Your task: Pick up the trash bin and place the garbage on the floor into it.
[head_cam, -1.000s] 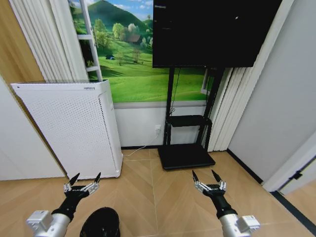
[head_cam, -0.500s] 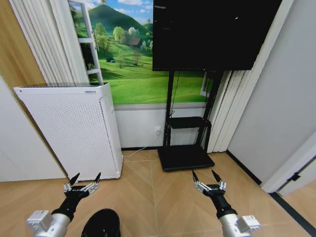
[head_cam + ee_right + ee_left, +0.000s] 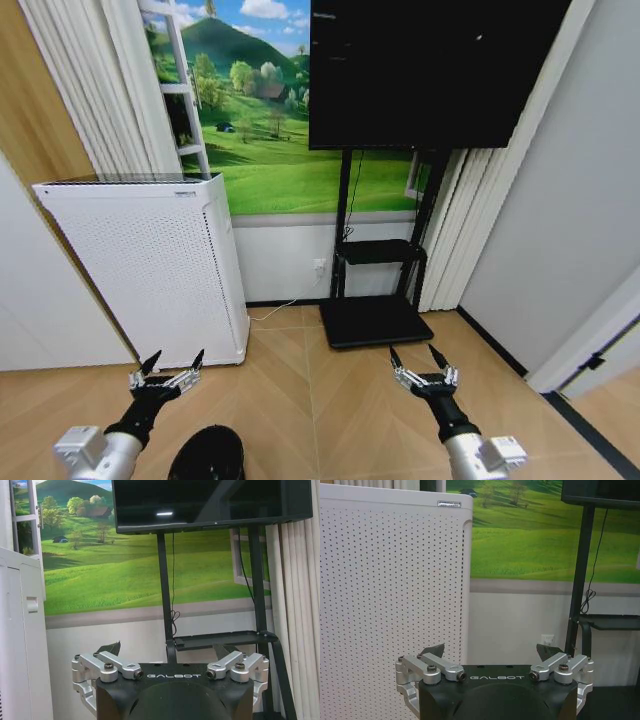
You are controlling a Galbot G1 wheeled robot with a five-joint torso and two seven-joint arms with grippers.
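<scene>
Since a second ago the whole head view has slid down; camera moved, arms unchanged. The trash bin point(image 3: 206, 455) sits on the floor at the frame's bottom edge, just beside my left tool point(image 3: 166, 372), fingers spread, empty. Right tool point(image 3: 421, 362) likewise released. White air purifier point(image 3: 150, 265) beyond. I'd pitch down before reaching.

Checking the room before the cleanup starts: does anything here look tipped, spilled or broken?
Nothing stands out. The trash bin sits upright on the floor near the left gripper, and the white appliance stands square against the wall. The right gripper hangs open too.
</scene>
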